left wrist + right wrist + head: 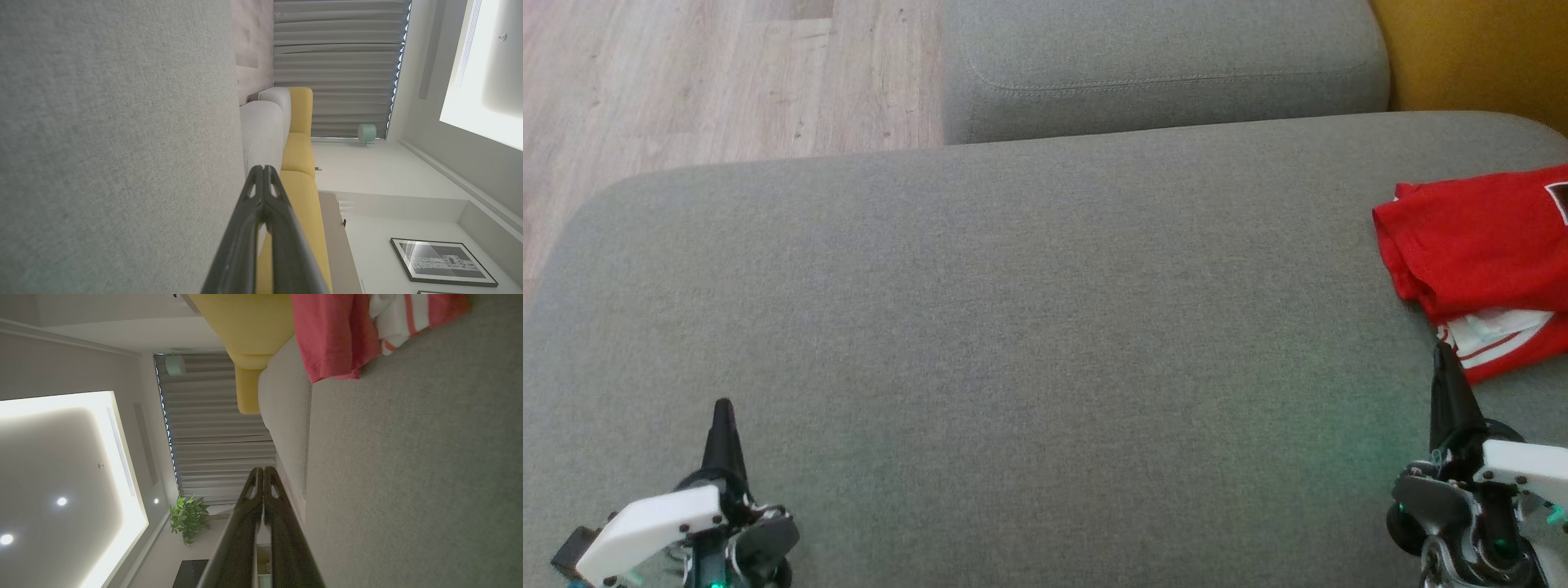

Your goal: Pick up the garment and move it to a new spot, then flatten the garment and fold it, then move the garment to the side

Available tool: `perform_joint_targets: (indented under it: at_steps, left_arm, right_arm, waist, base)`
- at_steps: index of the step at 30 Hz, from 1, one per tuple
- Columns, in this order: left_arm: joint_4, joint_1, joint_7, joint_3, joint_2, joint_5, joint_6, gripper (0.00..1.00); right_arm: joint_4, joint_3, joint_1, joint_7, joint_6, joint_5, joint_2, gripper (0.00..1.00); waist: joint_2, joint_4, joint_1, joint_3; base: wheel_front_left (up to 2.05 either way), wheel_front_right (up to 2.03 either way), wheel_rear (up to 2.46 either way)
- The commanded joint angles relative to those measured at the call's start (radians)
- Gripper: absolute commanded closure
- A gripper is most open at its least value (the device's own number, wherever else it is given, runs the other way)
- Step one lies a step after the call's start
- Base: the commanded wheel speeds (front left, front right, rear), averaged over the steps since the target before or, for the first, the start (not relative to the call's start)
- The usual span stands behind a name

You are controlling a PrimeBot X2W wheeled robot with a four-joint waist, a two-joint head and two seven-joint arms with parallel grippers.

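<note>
The garment [1482,249] is a red shirt with white stripes, folded into a compact pile at the right edge of the grey sofa cushion [1013,310]; the right wrist view has it [335,335] at the top. My left gripper [723,408] hovers at the lower left, shut and holding nothing, far from the garment; its closed tips [263,169] point along the cushion. My right gripper [1444,353] is shut and empty at the lower right, its tip just short of the garment's near edge; its fingers [262,470] meet with nothing between them.
A second grey cushion [1160,65] lies behind the main one. A yellow sofa section [1478,49] stands at the back right. Wooden floor [703,73] runs along the far left. A broad stretch of cushion lies bare between my grippers.
</note>
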Motion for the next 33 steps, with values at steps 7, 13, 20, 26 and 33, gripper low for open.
perform_joint_targets:
  at_steps: [7, 13, 20, 26, 33]
  left_arm:
    - [-0.027, -0.051, 0.006, 0.039, 0.006, 0.013, -0.007, 1.00]
    - [-0.027, -0.051, 0.008, 0.041, 0.005, 0.015, -0.007, 1.00]
    - [-0.027, -0.051, 0.010, 0.043, 0.003, 0.017, -0.007, 1.00]
    - [-0.027, -0.051, 0.011, 0.045, 0.002, 0.018, -0.007, 1.00]
    - [-0.027, -0.052, 0.012, 0.046, 0.001, 0.019, -0.007, 1.00]
  right_arm:
    - [-0.031, 0.016, -0.053, 0.008, 0.007, -0.005, -0.006, 1.00]
    - [-0.030, 0.014, -0.053, 0.009, 0.007, -0.006, -0.005, 1.00]
    - [-0.030, 0.012, -0.053, 0.011, 0.007, -0.008, -0.004, 1.00]
    - [-0.030, 0.011, -0.054, 0.012, 0.007, -0.009, -0.003, 1.00]
    - [-0.030, 0.009, -0.054, 0.013, 0.007, -0.011, -0.001, 1.00]
  waist:
    - [0.0000, 0.000, 0.0000, 0.000]
    - [0.0000, 0.000, 0.0000, 0.000]
    - [0.0000, 0.000, 0.0000, 0.000]
    - [0.0000, 0.000, 0.0000, 0.000]
    - [0.0000, 0.000, 0.0000, 0.000]
  base:
    - [0.00, 0.00, 0.00]
    - [0.00, 0.00, 0.00]
    - [0.00, 0.00, 0.00]
    - [0.00, 0.00, 0.00]
    - [0.00, 0.00, 0.00]
